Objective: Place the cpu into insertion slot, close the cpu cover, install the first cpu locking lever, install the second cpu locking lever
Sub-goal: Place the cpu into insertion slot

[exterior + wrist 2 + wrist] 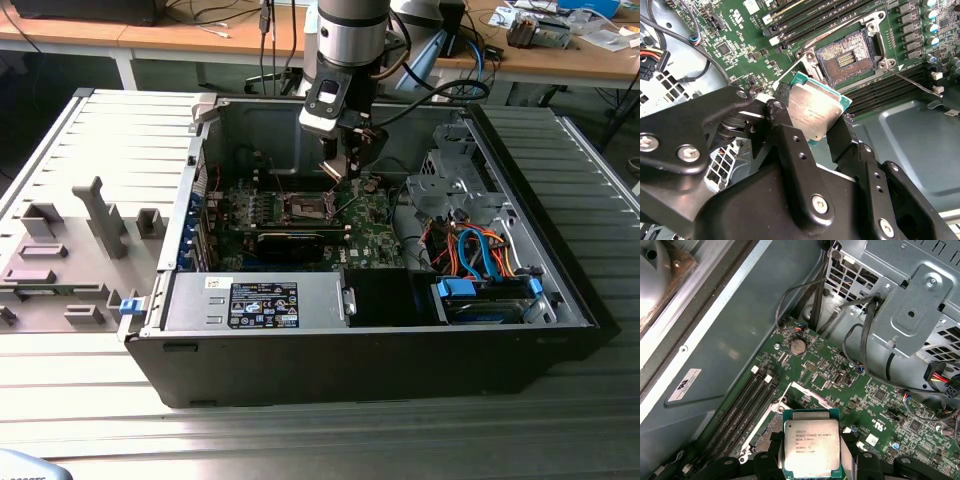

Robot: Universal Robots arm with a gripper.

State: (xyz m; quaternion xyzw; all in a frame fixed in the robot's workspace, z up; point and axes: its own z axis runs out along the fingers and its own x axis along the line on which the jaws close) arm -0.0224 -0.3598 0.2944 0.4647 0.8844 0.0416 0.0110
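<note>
While the claw (pixel 342 170) hangs inside the open computer case (pixel 350 365) on the table (pixel 300 440), you can see it pinching the cpu (pixel 811 447) by two opposite edges. The chip is in the air, near the insertion slot (pixel 847 57) but not touching it. The slot sits on the green board (pixel 740 30) with its dark centre bare, and the cpu cover (pixel 807 390) stands lifted beside it.

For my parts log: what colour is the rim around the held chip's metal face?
Teal green, on the flat square grey-faced chip; clearest in the first wrist view.
</note>
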